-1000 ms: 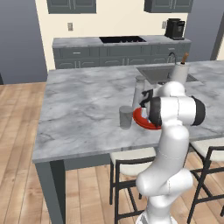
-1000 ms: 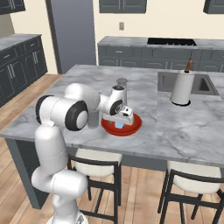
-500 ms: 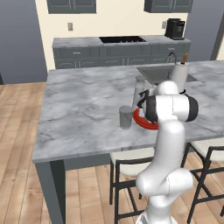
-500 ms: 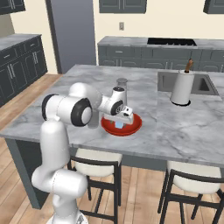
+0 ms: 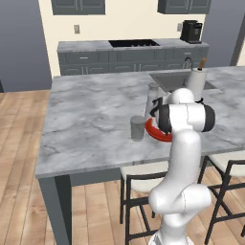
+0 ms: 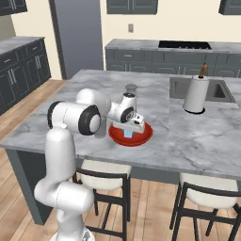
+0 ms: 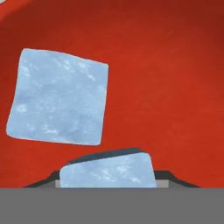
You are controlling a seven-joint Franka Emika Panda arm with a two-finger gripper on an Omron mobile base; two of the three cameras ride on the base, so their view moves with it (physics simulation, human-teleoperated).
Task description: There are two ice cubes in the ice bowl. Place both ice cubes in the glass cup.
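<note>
Looking down through the hand view, I've got the hand [image 6: 132,131] sitting low inside the ice bowl [image 7: 170,83], with red floor all around. The nearer ice cube [image 7: 107,171] is right between the two dark fingertips [image 7: 56,180], and the tips look snug against both of its sides, so I'm calling that a narrow grip closed on that cube. I can't tell from here whether it's off the bowl floor or resting on it.

The other ice cube [image 7: 59,98] lies flat on the bowl floor at about 11 o'clock from the held one in that view. It's slightly rotated and just beside it, with a thin strip of red between them.

From the right base view, the bowl sits on the grey marble table [image 6: 197,136] near the front edge, and the hand points down into it. There's a bit of pale blue under the hand.

From the left base view, the glass cup [image 5: 138,128] stands upright on the table just beside the bowl, at roughly 9 o'clock from it. I can't tell if they touch, since the arm covers most of the bowl there.

A taller clear vessel [image 6: 131,90] stands at about 12 o'clock from the bowl in the right base view. The paper towel roll [image 6: 196,94] is well apart at about 2 o'clock, next to the sink [image 6: 220,90].
</note>
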